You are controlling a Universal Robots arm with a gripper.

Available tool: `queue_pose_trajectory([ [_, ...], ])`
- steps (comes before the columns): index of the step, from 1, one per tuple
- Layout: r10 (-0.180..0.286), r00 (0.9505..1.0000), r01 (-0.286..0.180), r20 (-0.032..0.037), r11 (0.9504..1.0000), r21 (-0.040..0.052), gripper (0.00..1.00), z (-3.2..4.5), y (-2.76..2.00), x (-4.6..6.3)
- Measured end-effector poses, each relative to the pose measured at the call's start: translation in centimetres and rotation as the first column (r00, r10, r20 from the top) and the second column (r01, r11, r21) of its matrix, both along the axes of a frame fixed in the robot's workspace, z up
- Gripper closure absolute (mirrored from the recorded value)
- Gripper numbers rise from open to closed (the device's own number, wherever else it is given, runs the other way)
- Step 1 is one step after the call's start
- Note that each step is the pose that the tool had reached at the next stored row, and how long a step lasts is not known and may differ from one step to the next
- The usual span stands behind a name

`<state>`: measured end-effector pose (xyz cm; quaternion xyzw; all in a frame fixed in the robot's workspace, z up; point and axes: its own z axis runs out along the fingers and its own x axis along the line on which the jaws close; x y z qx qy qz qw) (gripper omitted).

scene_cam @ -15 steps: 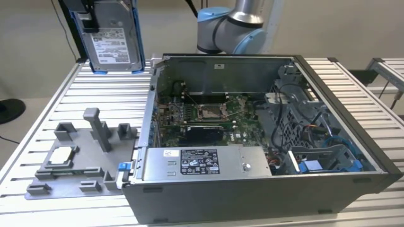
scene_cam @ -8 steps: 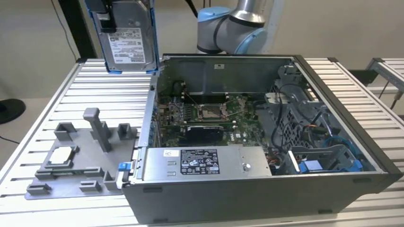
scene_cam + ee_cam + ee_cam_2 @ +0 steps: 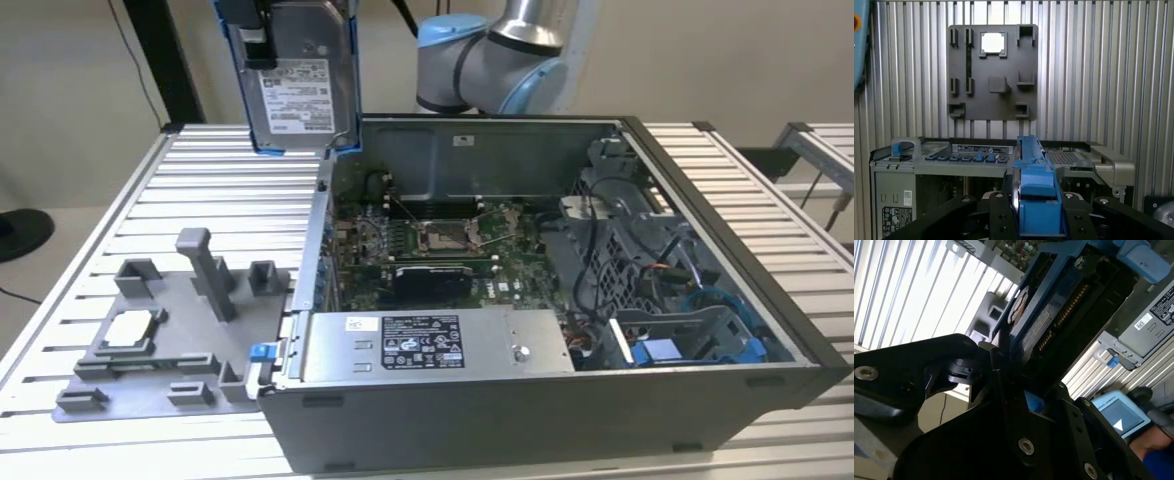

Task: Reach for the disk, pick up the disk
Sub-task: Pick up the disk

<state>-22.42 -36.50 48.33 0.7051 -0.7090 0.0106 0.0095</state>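
Note:
The disk (image 3: 300, 85), a silver hard drive with a white label in a blue bracket, hangs upright high above the table's far left corner in the exterior view, beside the open computer case. My gripper (image 3: 267, 40) is shut on it from above. In the first wrist view the disk (image 3: 1035, 185) stands edge-on between the black fingers (image 3: 999, 210), with my gripper (image 3: 1036, 212) closed around it. In the second wrist view the disk's dark underside (image 3: 1054, 305) extends away from my gripper (image 3: 1014, 375).
The open computer case (image 3: 721, 400) holds a motherboard and a large silver box (image 3: 427, 345). A grey fixture plate (image 3: 200, 340) with a small white-topped chip (image 3: 130, 327) lies on the slatted table at the exterior view's left. A person's hand (image 3: 1154, 430) holds a device.

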Motion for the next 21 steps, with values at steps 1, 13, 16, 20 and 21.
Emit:
queue_pose_trajectory([
  [1,0.0,1.0,0.0,0.0,1.0,0.0,1.0,0.0,0.0,0.4],
  [13,0.0,1.0,0.0,0.0,1.0,0.0,1.0,0.0,0.0,5.9],
  [16,0.0,1.0,0.0,0.0,1.0,0.0001,1.0,0.0,0.0,7.3],
  [20,0.0,1.0,0.0,-0.0001,1.0,0.0,1.0,0.0,0.0,9.7],
  [21,0.0,1.0,0.0,-0.0001,1.0,0.0,1.0,0.0,0.0,10.2],
])
